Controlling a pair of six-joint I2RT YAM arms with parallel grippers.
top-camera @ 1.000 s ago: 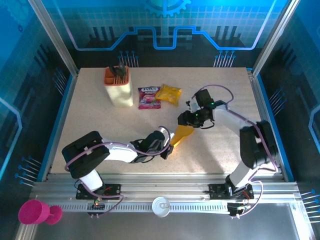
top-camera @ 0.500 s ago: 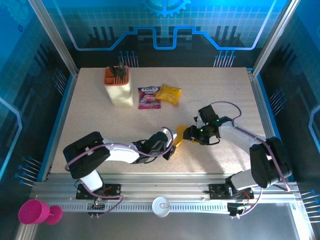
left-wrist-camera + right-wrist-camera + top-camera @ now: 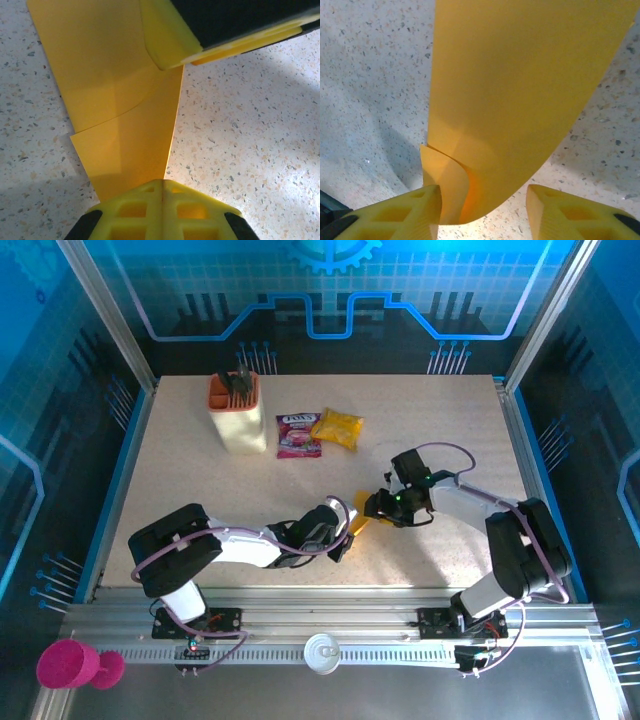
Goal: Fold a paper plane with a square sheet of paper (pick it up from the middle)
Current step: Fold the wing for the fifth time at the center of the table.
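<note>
The square sheet of paper point(image 3: 359, 524), orange-yellow and folded into a narrow layered shape with creases, lies low over the speckled table between both grippers. My left gripper point(image 3: 345, 532) is shut on its near end; in the left wrist view the fingertips point(image 3: 162, 189) meet on the paper point(image 3: 125, 100). My right gripper point(image 3: 374, 507) is at the other end with jaws apart. In the right wrist view point(image 3: 482, 212) the paper's curled end point(image 3: 520, 75) sits between the fingers, against the left one and clear of the right one. A right finger point(image 3: 170, 40) shows above the paper in the left wrist view.
At the back left stands a cream holder point(image 3: 238, 416) with dark items in it. A purple-red packet point(image 3: 297, 435) and a glossy yellow snack bag point(image 3: 337, 427) lie beside it. A pink cup point(image 3: 68, 665) sits off the table at the front left.
My right gripper has come forward and down onto the paper's far end, and its jaws have narrowed a little. Less paper shows from above. The left gripper has stayed shut, nearly still.
</note>
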